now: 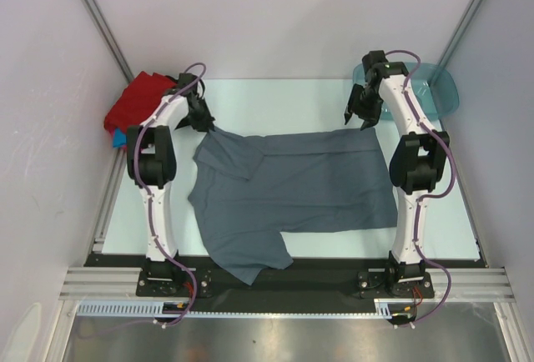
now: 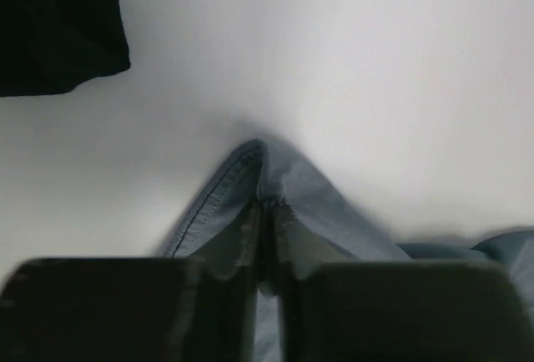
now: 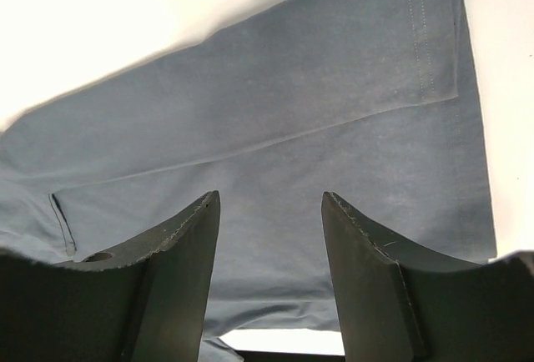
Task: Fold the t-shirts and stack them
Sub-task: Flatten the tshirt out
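A slate grey-blue t-shirt lies spread across the pale table, one sleeve reaching toward the front edge. My left gripper is shut on the shirt's far left corner. In the left wrist view the hemmed cloth rises in a peak out of the closed fingertips of that gripper. My right gripper hangs open just above the shirt's far right corner. Its two fingers frame flat grey-blue cloth, and that gripper holds nothing. A red t-shirt is heaped at the far left with a bit of bright blue beneath it.
A teal plastic tub stands at the far right corner behind the right arm. White walls close in the table on three sides. A dark shape fills the upper left of the left wrist view. The black strip runs along the near edge.
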{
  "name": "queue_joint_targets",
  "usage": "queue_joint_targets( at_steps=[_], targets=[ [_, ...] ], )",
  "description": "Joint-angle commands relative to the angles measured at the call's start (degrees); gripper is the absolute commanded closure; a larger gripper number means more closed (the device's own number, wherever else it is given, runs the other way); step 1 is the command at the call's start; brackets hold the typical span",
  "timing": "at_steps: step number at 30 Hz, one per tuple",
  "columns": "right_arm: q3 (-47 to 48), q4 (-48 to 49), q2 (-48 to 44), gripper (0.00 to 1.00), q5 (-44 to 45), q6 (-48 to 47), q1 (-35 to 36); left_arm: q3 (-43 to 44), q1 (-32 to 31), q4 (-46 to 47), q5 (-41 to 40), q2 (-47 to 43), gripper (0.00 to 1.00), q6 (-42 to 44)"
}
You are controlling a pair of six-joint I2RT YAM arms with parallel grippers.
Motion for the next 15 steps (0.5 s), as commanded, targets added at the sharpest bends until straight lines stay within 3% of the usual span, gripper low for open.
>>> queue_joint_targets(
  at_steps=[1,2,6,7,9,15],
  targets=[
    [2.25,-0.72,0.59,0.42,-0.27,0.70,0.90,1.42,0.89,-0.09,-1.88,-3.58,0.91,1.37],
    [2.25,-0.72,0.59,0.42,-0.18,0.70,0.99,2.29,1.07,-0.78,-1.88,-3.31,0.98,1.37],
    [2.34,-0.81,0.59,0.42,-0.18,0.96,1.60,4.15,1.69,-0.27,-1.10,-2.96,0.98,1.37],
    [2.34,-0.90,0.68,0.42,-0.01,1.05,1.69,4.50,1.78,0.43,-0.40,-2.96,0.95,1.29],
    [2.16,-1.07,0.77,0.42,0.08,1.05,1.96,5.64,2.21,2.80,2.41,-2.26,0.78,0.85],
    [1.90,-2.21,1.38,0.42,0.61,0.79,2.75,13.79,2.57,5.45,8.31,3.44,0.65,-1.88]
  ],
)
